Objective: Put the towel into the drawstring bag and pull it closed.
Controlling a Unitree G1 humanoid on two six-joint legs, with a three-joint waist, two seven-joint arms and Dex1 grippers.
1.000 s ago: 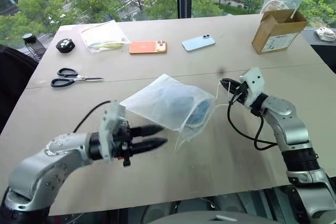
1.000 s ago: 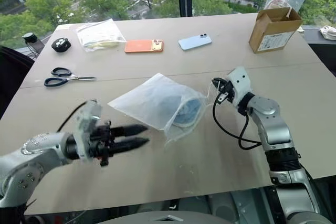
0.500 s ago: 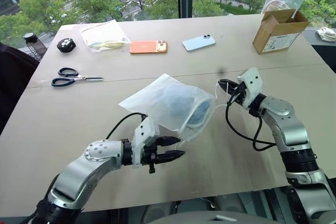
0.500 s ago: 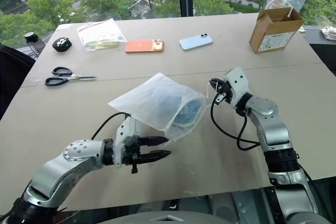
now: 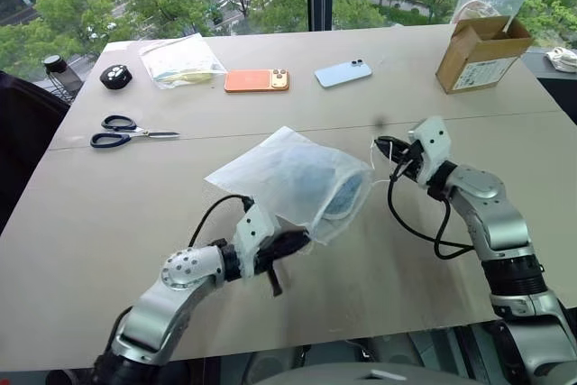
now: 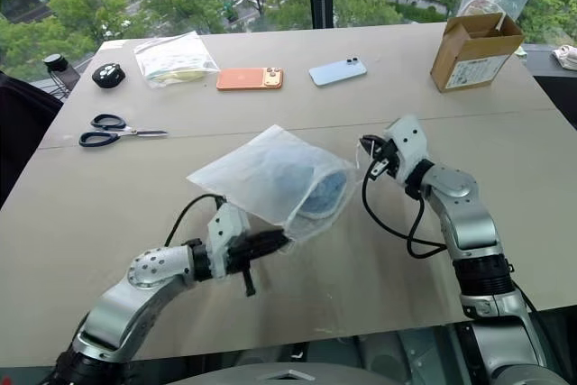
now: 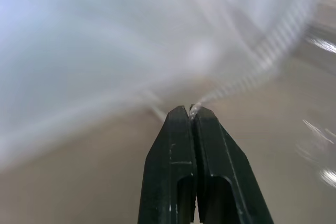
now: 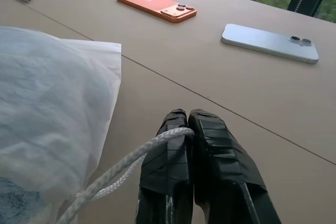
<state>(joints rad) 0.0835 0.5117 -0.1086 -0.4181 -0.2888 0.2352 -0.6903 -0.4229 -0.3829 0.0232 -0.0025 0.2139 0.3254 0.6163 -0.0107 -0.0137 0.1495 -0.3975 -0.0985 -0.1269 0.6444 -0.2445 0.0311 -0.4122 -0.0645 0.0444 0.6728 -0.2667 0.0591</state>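
The bag [image 5: 288,178], towel [image 5: 338,194] inside, lies mid-table between both grippers. The left gripper [image 7: 192,109] pinches a cord at its near side; the right gripper [image 8: 185,121] pinches the opposite cord [image 8: 123,163].

— What carried everything?
— A tan table [image 5: 108,214], running up to the window.

— What lay along its far edge?
— From upper left: a black puck [image 5: 114,77], a clear plastic bag [image 5: 178,62], an orange phone [image 5: 255,80], a blue phone [image 5: 343,72], and a cardboard box [image 5: 478,53] at upper right.

— Anything nearer?
— Black scissors [image 5: 132,132] at left; the drawstring bag [image 5: 288,179] in the centre, whether it rested on the top I couldn't tell.
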